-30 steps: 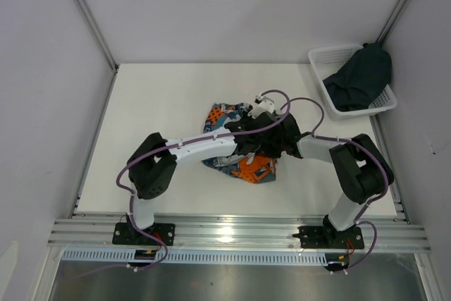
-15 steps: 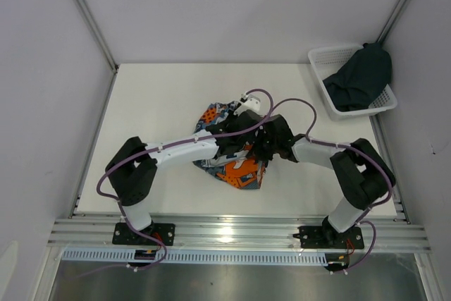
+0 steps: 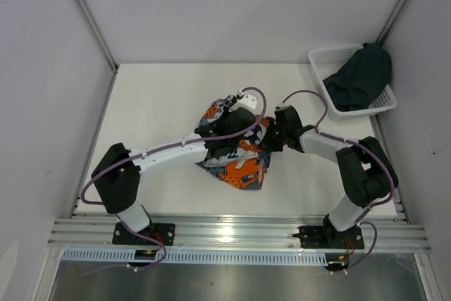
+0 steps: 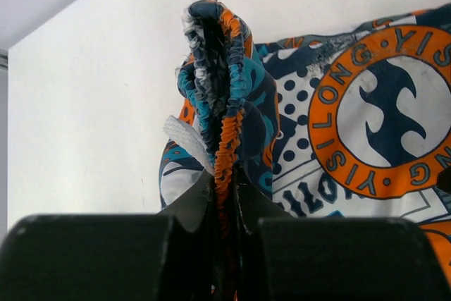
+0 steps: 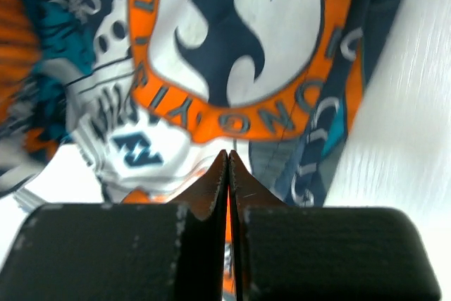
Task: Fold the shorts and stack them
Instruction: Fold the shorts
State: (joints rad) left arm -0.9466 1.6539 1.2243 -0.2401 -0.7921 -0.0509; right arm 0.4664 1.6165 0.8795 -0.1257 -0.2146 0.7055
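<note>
1. The left claw (image 4: 224,188) reaches over the middle of the white bench (image 3: 155,103). It is clenched on a gathered, ruffled edge of the orange, teal, white and navy printed shorts (image 3: 243,168), and that edge stands up from between its fingers.
2. The printed shorts lie rumpled at mid-bench. Their long axis runs from the far end under the left claw down to a near corner that leans slightly right. A round orange emblem with lettering shows to the right of the left claw's grip.
3. The right claw (image 5: 227,166) sits at the right edge of the same garment, just beside the left claw. It is clamped tight, and a sliver of orange between its fingers suggests it nips a thin layer.
4. Both grips are on the far part of the cloth, side by side, with the bulk lying toward the near edge. The coming move likely turns on this.
5. The plain dark navy-teal shorts (image 3: 359,79) are heaped in the white mesh plastic basket (image 3: 318,56) at the far right corner. They are well apart from both claws and nearer the right arm.
</note>
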